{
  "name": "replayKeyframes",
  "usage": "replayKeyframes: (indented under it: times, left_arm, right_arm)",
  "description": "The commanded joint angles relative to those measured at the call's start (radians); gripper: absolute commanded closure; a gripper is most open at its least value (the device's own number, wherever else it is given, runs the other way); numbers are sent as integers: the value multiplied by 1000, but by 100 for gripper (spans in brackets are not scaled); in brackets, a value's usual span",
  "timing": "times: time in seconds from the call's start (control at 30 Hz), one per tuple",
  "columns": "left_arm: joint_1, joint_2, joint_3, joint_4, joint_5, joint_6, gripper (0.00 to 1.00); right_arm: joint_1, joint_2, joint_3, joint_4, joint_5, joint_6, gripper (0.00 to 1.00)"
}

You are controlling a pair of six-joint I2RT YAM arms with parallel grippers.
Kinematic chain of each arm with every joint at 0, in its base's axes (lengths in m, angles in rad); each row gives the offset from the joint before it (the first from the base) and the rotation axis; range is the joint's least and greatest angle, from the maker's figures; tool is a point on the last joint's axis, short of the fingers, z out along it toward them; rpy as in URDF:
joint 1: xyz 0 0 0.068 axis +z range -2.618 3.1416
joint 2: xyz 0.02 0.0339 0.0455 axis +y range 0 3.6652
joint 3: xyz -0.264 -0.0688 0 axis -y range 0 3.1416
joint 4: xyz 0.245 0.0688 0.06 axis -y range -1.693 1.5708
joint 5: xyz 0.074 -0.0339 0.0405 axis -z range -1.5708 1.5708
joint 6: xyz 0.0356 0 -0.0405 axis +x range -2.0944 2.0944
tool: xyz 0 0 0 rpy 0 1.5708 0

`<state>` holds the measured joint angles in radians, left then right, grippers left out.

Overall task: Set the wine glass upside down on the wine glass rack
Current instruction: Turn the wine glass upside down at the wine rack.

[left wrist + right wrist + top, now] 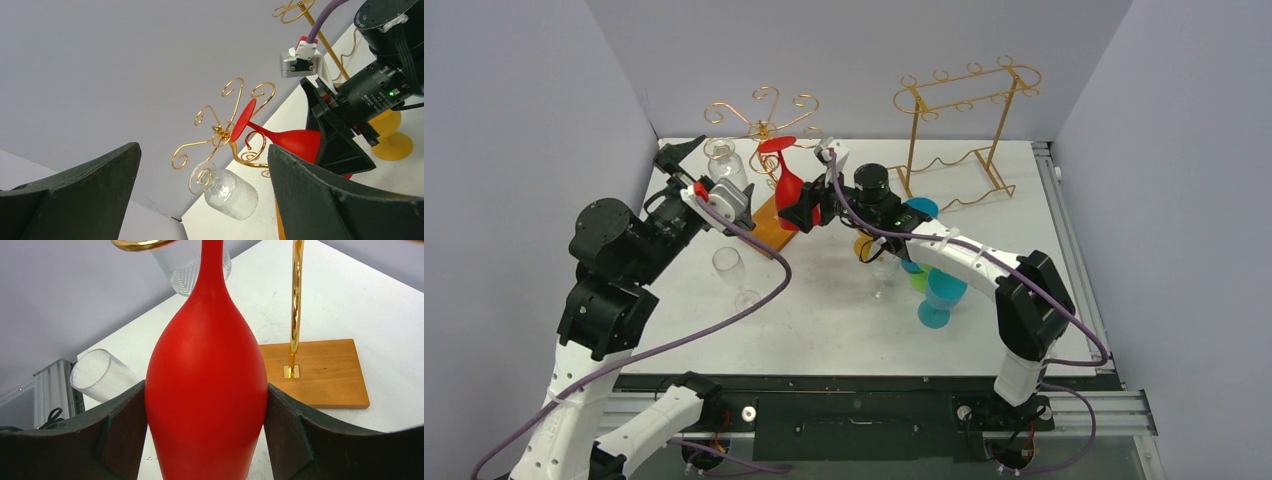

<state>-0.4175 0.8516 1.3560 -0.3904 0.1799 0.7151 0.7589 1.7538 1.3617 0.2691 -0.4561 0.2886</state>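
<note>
Right claw [207,440] pinches the inverted red wine glass [207,390] by its bowl (left claw [202,155] gapes empty).

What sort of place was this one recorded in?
Likely a robotics lab cell, not a home: a white table boxed in by plain grey panels, with a metal mounting rail along its near edge.

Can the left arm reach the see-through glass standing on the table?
Probably yes: the left pincer is open and empty, and the standing clear glass is right beside that arm, nothing blocking it.
</note>
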Motion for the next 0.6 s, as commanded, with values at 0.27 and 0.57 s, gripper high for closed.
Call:
replayKeyframes:
  times: [0.27,0.57]
  left_arm:
    - [-1,40,105,-79,-99,-268,4]
    - [-1,52,115,-80,-171,-275,4]
  right_arm:
    - [6,80,123,84,25,-40,52]
    - [33,127,174,59,26,-74,53]
